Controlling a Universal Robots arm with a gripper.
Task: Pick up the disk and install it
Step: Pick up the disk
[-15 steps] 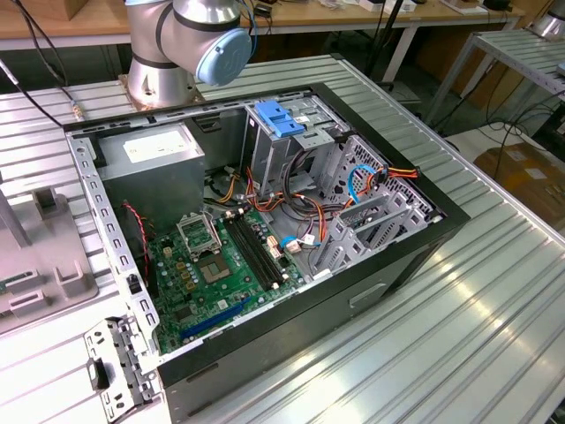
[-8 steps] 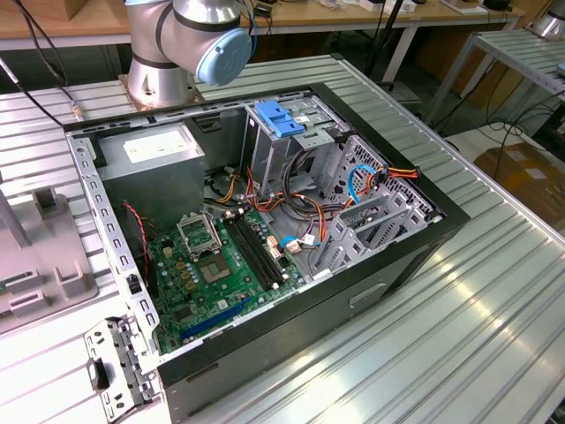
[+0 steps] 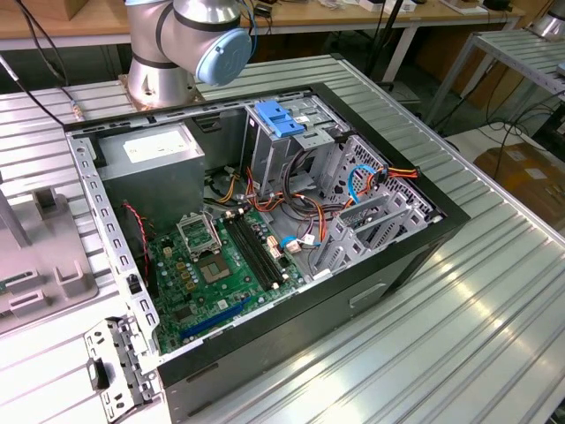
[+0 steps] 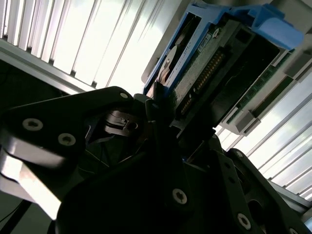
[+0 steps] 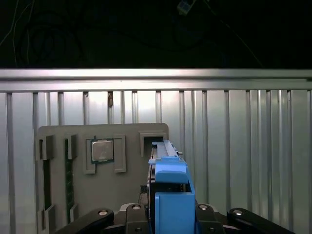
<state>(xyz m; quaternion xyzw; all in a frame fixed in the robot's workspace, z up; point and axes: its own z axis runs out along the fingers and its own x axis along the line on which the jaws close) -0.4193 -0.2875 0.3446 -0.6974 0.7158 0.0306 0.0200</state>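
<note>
Blue-railed metal disk [image 5: 169,187], rigid, likely dense and shock-sensitive, best taken across its plastic side rails; held edge-on, pinched between the fingers of the gripper [image 5: 167,210], over the grey parts tray [image 5: 97,197] on the ribbed table [image 5: 243,146].

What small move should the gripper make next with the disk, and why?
Probably lift the disk straight away from the grey fixture: the gripper looks shut on its blue rails, and its far end lies near the fixture's slot, so sideways motion might catch.
</note>
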